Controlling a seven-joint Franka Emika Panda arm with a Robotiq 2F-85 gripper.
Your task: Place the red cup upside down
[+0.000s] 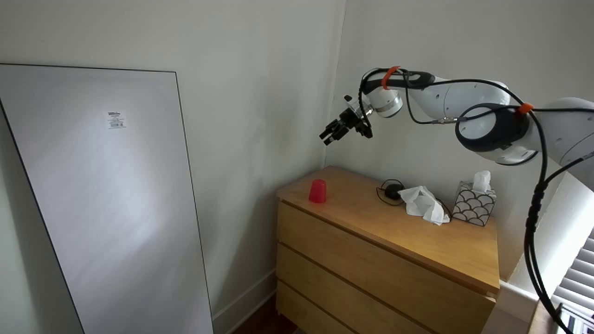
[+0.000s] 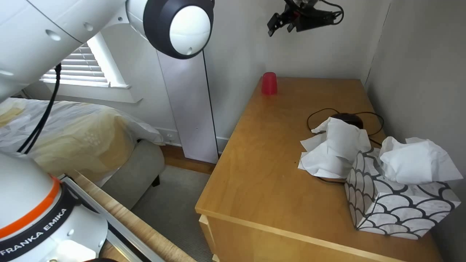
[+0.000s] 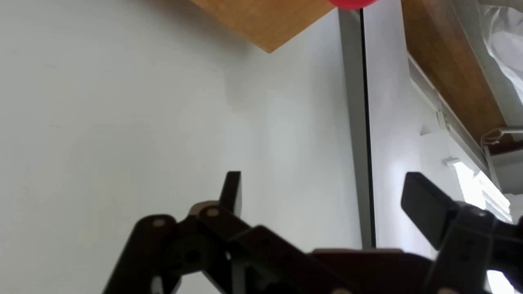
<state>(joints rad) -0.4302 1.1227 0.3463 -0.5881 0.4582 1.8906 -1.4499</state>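
The red cup (image 1: 318,191) stands near the far end of the wooden dresser top, close to its front edge. It is narrower at the top and wider at the bottom, so it looks upside down. It also stands there in an exterior view (image 2: 269,84). In the wrist view only a sliver of the red cup (image 3: 352,3) shows at the top edge. My gripper (image 1: 326,138) hangs in the air well above the cup, apart from it. In the wrist view the gripper (image 3: 327,200) has its fingers wide apart with nothing between them. The gripper also shows in an exterior view (image 2: 280,28).
The dresser (image 1: 390,222) stands against the walls. On it lie a crumpled white tissue (image 1: 423,204), a black round object with a cable (image 1: 394,191) and a patterned tissue box (image 1: 474,204). A tall white panel (image 1: 116,195) leans nearby. A bed (image 2: 91,138) shows beyond.
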